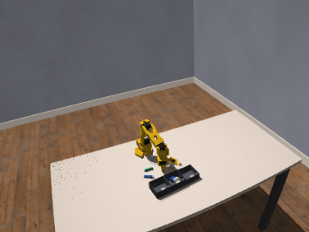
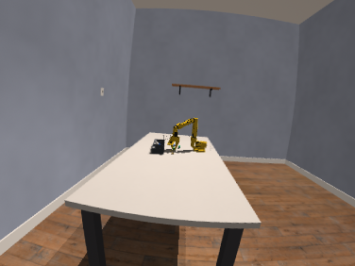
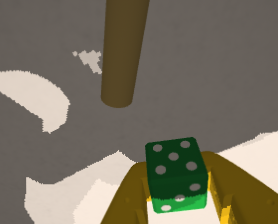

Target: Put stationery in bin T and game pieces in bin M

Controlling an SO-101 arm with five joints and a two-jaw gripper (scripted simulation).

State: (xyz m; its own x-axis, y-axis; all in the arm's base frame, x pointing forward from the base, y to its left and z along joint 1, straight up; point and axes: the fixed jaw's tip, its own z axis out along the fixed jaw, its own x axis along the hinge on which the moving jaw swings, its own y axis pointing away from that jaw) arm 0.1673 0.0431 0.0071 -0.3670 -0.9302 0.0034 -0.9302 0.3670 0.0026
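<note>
In the wrist view my gripper [image 3: 176,200] is shut on a green die [image 3: 175,173] with white pips, held between the yellow jaws close to the table. A brown cylinder [image 3: 122,50] stands out just beyond it. In the top view my yellow arm [image 1: 156,146] bends down with the gripper [image 1: 170,163] beside the black bins [image 1: 174,180]. A small blue and white thing [image 1: 174,178] lies in the middle compartment. A green piece [image 1: 148,169] and a blue piece [image 1: 148,176] lie on the table left of the bins. The bin marks are too small to read.
The black bins also show in the exterior view [image 2: 158,146], left of the arm [image 2: 186,134]. The table's edge runs close in front of the bins in the top view. A wall shelf [image 2: 195,88] hangs far behind.
</note>
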